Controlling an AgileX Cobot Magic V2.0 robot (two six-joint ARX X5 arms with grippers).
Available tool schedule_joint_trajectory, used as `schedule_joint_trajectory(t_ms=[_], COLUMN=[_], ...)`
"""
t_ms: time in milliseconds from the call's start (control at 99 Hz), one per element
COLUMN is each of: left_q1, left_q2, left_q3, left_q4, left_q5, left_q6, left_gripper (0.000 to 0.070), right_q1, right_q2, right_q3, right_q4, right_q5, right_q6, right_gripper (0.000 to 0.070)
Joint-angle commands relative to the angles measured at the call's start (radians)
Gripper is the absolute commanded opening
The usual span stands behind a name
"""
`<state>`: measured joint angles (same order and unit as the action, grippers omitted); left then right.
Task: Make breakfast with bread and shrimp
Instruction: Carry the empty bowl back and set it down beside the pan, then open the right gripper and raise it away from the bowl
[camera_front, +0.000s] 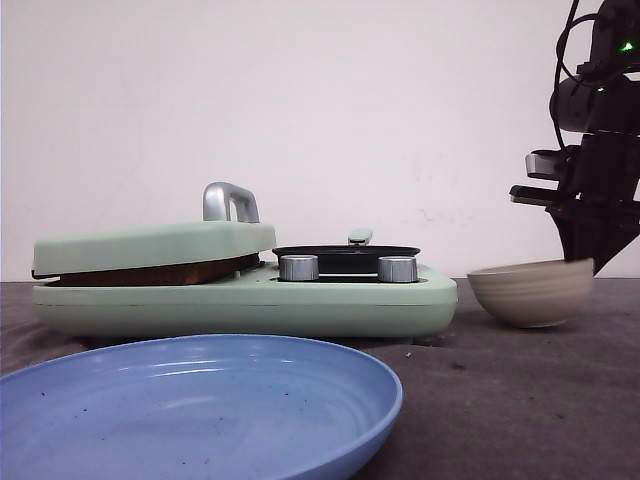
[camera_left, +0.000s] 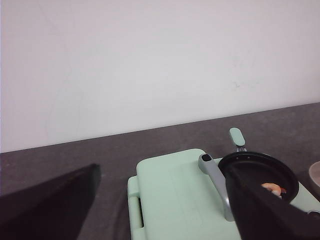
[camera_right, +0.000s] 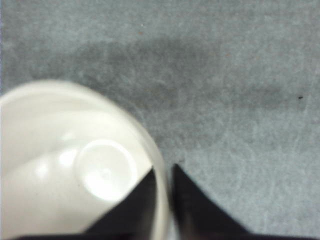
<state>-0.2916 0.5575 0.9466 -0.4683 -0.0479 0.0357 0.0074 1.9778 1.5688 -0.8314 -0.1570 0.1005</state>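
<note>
Right gripper (camera_right: 162, 187) pinching rim of beige bowl (camera_front: 531, 291), one finger inside, one outside; bowl looks empty, slightly tilted, so probably just tipped out. Shrimp (camera_left: 272, 188) sitting in little black pan (camera_front: 346, 259) on mint breakfast maker (camera_front: 250, 300), makes sense, that's cooking spot. Lid (camera_front: 155, 246) down with brown edge peeking in gap, maybe bread, can't say. Left gripper (camera_left: 160, 205) spread wide, holding nothing, parked over lid. Blue plate (camera_front: 200, 400) waiting up front on tabletop (camera_front: 520, 400) for serving, I guess.

One mint-green breakfast maker (camera_front: 250, 300) with two silver knobs (camera_front: 298, 267) and one small black pan (camera_front: 346, 258) at its 3 o'clock end — one shrimp piece (camera_left: 271, 187) visible inside. One blue plate (camera_front: 200, 410), one beige bowl (camera_front: 530, 292).
</note>
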Motion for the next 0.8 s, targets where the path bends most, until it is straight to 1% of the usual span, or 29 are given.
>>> schedule_joint_trajectory(t_ms=[0,40,81,253,434,505,586,657,697,737,788], left_q1=[-0.002,-0.002,-0.001,-0.002,-0.001,-0.001,-0.001,-0.002,-0.002,-0.002,-0.002], left_q2=[0.005,0.005,0.005,0.005,0.013,0.026,0.043,0.056,0.064,0.071,0.079], left_q3=[0.010,0.010,0.010,0.010,0.010,0.010,0.010,0.010,0.010,0.010,0.010], left_q4=[0.010,0.010,0.010,0.010,0.011,0.013,0.019,0.022,0.024,0.027,0.035], left_q5=[0.003,0.003,0.003,0.003,0.003,0.003,0.004,0.004,0.004,0.004,0.005], left_q6=[0.001,0.001,0.002,0.002,0.002,0.002,0.001,0.001,0.000,-0.003,-0.003], left_gripper=[0.0457,0.0457,0.0457,0.0457,0.0457,0.0457,0.0452,0.0383,0.0331,0.0248,0.0139], right_q1=[0.000,-0.003,-0.005,-0.018,-0.025,-0.025,-0.019,-0.006,0.003,0.013,0.026], right_q2=[0.025,0.025,0.025,-0.011,-0.129,-0.192,-0.270,-0.343,-0.385,-0.425,-0.477], right_q3=[0.013,0.013,0.013,0.017,0.017,0.017,0.017,0.017,0.017,0.017,0.017], right_q4=[-0.005,-0.007,-0.007,-0.009,-0.023,-0.032,-0.037,-0.035,-0.031,-0.028,-0.025], right_q5=[0.000,0.000,0.000,0.000,-0.006,-0.038,-0.098,-0.130,-0.139,-0.142,-0.142], right_q6=[-0.011,-0.012,-0.011,-0.011,-0.006,-0.003,0.000,0.011,0.016,0.016,0.016], right_gripper=[0.0266,0.0318,0.0335,0.0335,0.0335,0.0335,0.0335,0.0331,0.0308,0.0241,0.0119])
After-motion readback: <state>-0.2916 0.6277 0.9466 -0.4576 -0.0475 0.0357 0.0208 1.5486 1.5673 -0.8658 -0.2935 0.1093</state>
